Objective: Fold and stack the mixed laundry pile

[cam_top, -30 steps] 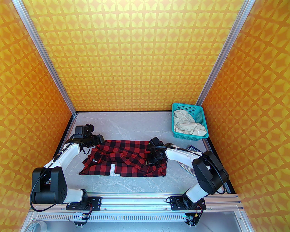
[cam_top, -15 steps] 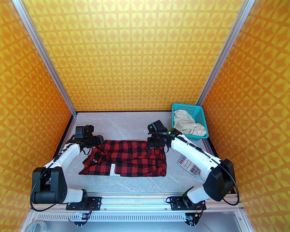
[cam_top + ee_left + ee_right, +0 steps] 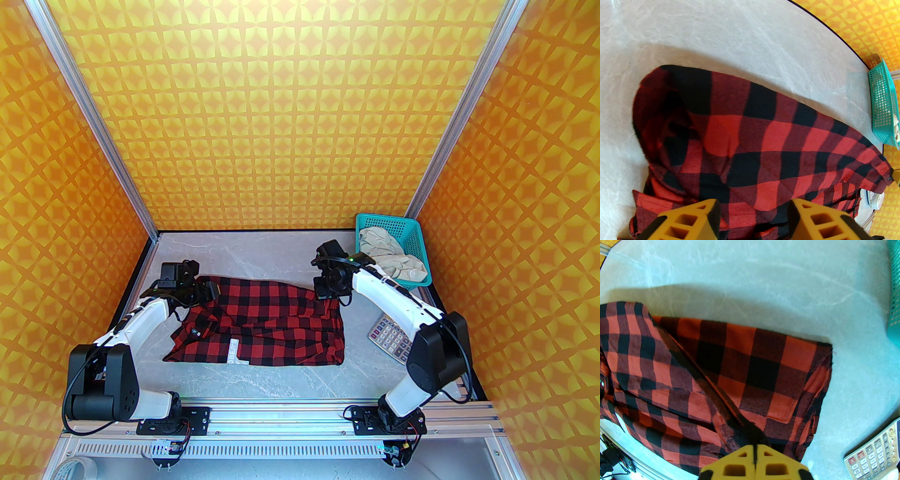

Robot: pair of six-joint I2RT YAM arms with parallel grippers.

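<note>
Softly rumpled buffalo-check shirt [image 3: 272, 318]

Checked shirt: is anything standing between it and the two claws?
Nothing visible. The right claw is shut on the checked shirt at its far right corner; the left claw has its far left edge between its fingers. The calculator and basket lie clear to the right.

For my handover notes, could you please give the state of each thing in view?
Checked shirt: unfolded, far edge lifted off the table.
Basket: upright.
Cream garment: crumpled inside the basket.
Calculator: face-up, flat.
Left gripper: fingers open at bunched shirt fabric.
Right gripper: fingers shut on shirt edge.
</note>
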